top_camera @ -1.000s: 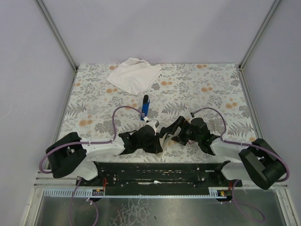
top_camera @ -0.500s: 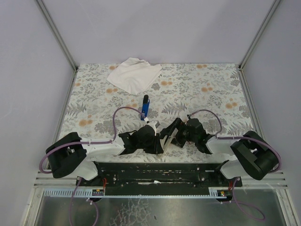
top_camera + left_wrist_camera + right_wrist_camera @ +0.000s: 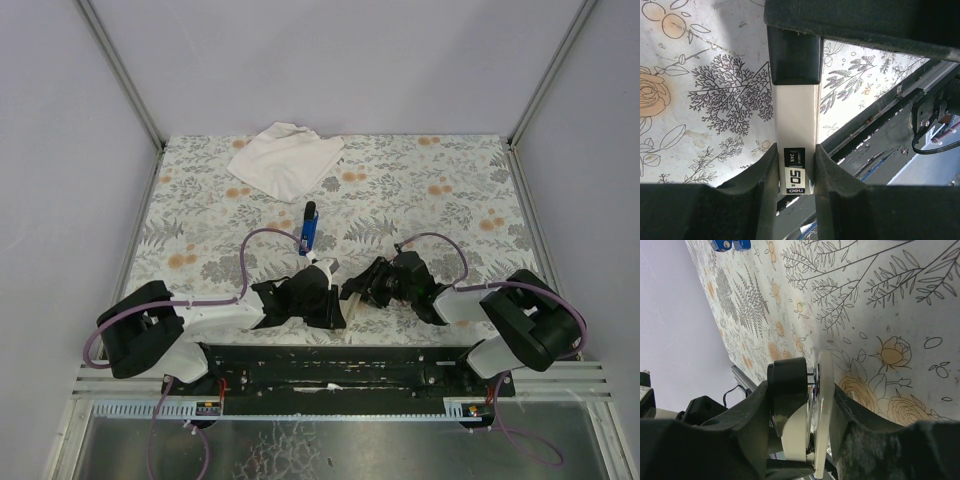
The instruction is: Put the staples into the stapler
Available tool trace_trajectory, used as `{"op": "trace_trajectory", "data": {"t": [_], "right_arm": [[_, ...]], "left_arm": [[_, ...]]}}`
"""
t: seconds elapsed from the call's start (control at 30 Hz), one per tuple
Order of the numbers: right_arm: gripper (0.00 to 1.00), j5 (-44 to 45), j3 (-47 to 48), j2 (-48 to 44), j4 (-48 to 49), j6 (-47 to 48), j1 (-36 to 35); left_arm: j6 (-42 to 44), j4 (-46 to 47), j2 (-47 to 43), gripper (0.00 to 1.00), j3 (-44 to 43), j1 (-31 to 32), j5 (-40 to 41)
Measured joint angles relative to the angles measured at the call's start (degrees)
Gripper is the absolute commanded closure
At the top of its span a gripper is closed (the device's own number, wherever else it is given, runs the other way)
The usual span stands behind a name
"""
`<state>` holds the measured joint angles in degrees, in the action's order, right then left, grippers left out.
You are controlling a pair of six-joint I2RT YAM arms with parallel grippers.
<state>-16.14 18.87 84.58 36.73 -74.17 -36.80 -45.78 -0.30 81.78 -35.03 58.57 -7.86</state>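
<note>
Top external view: the right arm has swung inward over the last second, its elbow turning toward the centre and the right gripper (image 3: 805, 407) drawing up close to the left gripper (image 3: 795, 150). The left arm has not shifted. The dark raised part seen between the two grippers a second ago now sits lower and shorter.

Left wrist view: the left fingers are clamped on the cream body of the stapler (image 3: 795, 115), well away from its black end cap, with the printed label between them. The stapler is held off the patterned surface (image 3: 450, 190).

Right wrist view: the right fingers bracket the stapler's black end and a pale plate beside it, and appear closed on them.

Staples: not located. No labelled box or silvery strip shows in any view. A blue object (image 3: 309, 226) lies just beyond the grippers and a white cloth (image 3: 287, 160) lies at the far side.

Assessment: both grippers now hold the one stapler, so the work appears to be on its hinged top. No sign of loading yet. Whether the magazine is exposed cannot be told.
</note>
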Motion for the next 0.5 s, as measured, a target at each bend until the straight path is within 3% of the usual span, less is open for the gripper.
{"op": "trace_trajectory", "data": {"t": [0.07,0.1,0.13,0.17,0.2,0.23,0.5], "right_arm": [[1.00,0.1,0.0,0.0,0.0,-0.1,0.0],[0.87,0.1,-0.1,-0.1,0.0,-0.1,0.0],[0.50,0.2,-0.1,-0.3,0.0,-0.1,0.0],[0.27,0.3,-0.1,-0.6,-0.1,0.0,0.0],[0.08,0.6,-0.1,-1.0,-0.4,0.2,0.0],[0.01,1.0,-0.1,-1.7,-0.9,0.5,0.0],[0.01,9.2,3.8,-13.9,-15.8,9.6,0.0]], "left_arm": [[0.0,0.0,0.0,1.00,0.0,0.0,0.1],[0.0,0.0,0.0,1.00,0.0,0.0,0.2],[0.1,0.0,0.0,1.00,0.0,0.1,0.4],[0.2,0.0,0.0,1.00,0.0,0.2,0.7],[0.3,0.0,-0.1,1.00,-0.1,0.3,1.2],[0.5,-0.2,-0.2,1.00,-0.2,0.3,1.8],[2.7,-4.3,1.5,1.00,-6.3,-3.0,11.3]]}}
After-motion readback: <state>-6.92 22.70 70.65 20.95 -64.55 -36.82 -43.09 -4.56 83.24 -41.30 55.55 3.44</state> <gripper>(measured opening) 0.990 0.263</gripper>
